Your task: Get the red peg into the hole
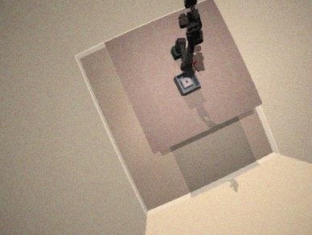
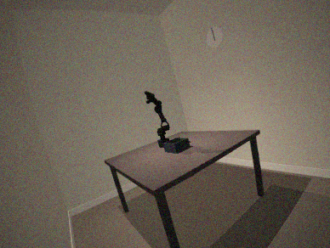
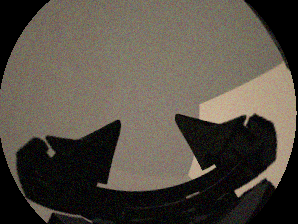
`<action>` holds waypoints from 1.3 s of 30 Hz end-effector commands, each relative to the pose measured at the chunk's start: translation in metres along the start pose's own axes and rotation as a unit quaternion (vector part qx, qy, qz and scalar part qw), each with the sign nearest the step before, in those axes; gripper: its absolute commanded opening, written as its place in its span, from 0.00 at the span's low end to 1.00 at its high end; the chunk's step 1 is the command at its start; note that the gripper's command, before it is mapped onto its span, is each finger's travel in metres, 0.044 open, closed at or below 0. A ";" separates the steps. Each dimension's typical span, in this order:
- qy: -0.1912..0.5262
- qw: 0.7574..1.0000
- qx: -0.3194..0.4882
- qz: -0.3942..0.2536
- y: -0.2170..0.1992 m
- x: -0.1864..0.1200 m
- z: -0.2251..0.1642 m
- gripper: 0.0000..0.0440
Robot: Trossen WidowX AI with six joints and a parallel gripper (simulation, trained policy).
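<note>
The open box [image 1: 177,82] [image 2: 176,145] stands on the table beside the arm's base. In the top view a pale plate with a dark hole at its middle shows inside the box. A small thin red shape, the peg as far as I can tell, [image 1: 195,63] lies on the table beside the arm; part of it may be hidden. My gripper [image 3: 148,120] is open, with nothing between its fingertips. In the exterior view the arm is raised, and its hand is high above the table, away from box and peg. The peg does not show in the wrist view.
The table [image 1: 141,109] [image 2: 140,170] carries the arm and box. A dark green part of the arm's base shows in the top view, partly covered by the arm. The wrist view shows only walls beyond the fingers. A round clock [image 2: 214,36] hangs on the wall.
</note>
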State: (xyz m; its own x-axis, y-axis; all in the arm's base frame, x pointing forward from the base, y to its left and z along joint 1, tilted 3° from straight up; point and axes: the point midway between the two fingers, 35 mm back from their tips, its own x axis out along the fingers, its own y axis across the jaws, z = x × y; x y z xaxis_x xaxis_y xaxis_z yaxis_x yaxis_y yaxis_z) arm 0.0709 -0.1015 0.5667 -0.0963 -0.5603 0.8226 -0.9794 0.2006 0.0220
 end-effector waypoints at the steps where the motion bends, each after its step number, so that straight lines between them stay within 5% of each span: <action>1: 0.007 1.000 0.003 0.008 0.004 0.001 -0.001 0.96; 18: 0.145 0.955 0.161 0.203 0.115 -0.010 -0.024 1.00; 39: 0.437 0.804 0.270 0.298 0.207 -0.099 -0.083 1.00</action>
State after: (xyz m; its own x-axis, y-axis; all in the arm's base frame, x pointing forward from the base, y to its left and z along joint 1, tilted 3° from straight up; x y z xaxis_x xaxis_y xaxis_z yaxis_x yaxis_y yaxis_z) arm -0.1017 0.0482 0.5452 -0.6377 0.2794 0.7179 -0.7702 -0.2455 -0.5887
